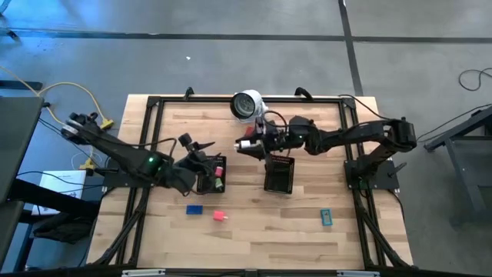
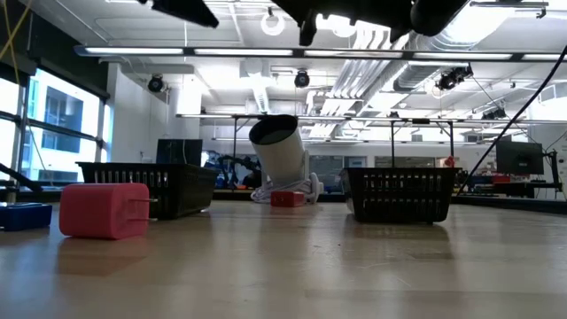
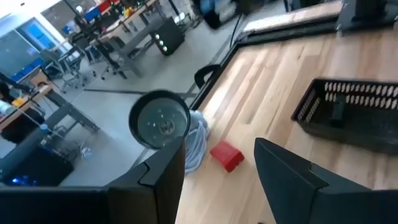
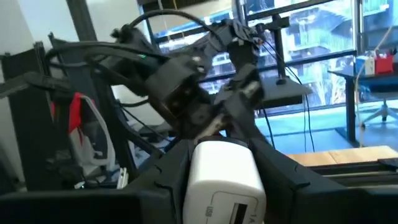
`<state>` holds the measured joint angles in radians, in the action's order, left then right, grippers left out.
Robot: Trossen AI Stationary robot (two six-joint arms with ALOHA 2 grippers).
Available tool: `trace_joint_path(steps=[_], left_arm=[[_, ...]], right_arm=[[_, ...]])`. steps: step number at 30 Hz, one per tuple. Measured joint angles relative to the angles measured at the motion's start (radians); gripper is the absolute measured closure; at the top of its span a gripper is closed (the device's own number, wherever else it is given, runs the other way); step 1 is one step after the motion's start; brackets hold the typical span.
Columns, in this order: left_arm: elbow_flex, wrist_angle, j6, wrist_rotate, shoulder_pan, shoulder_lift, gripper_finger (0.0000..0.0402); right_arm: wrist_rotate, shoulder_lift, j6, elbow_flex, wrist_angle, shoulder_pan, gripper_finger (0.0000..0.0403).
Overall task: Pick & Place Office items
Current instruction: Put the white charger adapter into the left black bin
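A white block (image 4: 225, 186) sat clamped in the right end effector (image 4: 224, 163), held above the middle of the surface (image 1: 254, 231) beside the right tray (image 1: 279, 187). I judged this the carry step, with handing the block to the left end effector to follow. The left end effector (image 3: 219, 142) hung with fingers apart and empty by the left tray (image 1: 201, 185). Blue (image 1: 194, 208), pink (image 1: 220, 216) and teal (image 1: 327, 218) pieces lay loose toward the edge opposite the white round object (image 1: 247, 104), in a bright, windowed workshop.

Blue piece (image 1: 194, 208), pink piece (image 1: 219, 216) and teal piece (image 1: 327, 218) lie flat on wood.
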<state>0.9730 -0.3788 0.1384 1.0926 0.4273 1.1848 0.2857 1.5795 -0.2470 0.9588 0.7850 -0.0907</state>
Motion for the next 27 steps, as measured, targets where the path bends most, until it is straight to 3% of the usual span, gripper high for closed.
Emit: trace_joint_path(steps=[6,12,14,20,25,27], left_arm=[[-0.054,0.139,-0.070,-0.013,-0.018,-0.003,0.0217],[-0.117,0.455,-0.322,-0.202,-0.016,-0.005,0.0217],[-0.130,0.521,-0.388,-0.220,-0.016,-0.006,0.0217],[-0.134,0.542,-0.503,-0.179,0.003,-0.006,0.0217],[-0.134,0.542,-0.679,-0.031,0.041,-0.006,0.0217],[-0.134,0.543,-0.765,-0.019,0.051,-0.005,0.0217]], right_arm=[[-0.018,0.002,0.053,0.000,0.088,0.047,0.0276],[-0.013,0.062,0.040,0.000,0.221,0.058,0.0276],[0.013,0.093,0.018,0.000,0.284,0.058,0.0276],[0.089,0.164,-0.088,0.000,0.423,0.046,0.0276],[0.088,0.196,-0.144,0.000,0.430,0.036,0.0277],[0.087,0.197,-0.160,0.000,0.426,0.036,0.0278]])
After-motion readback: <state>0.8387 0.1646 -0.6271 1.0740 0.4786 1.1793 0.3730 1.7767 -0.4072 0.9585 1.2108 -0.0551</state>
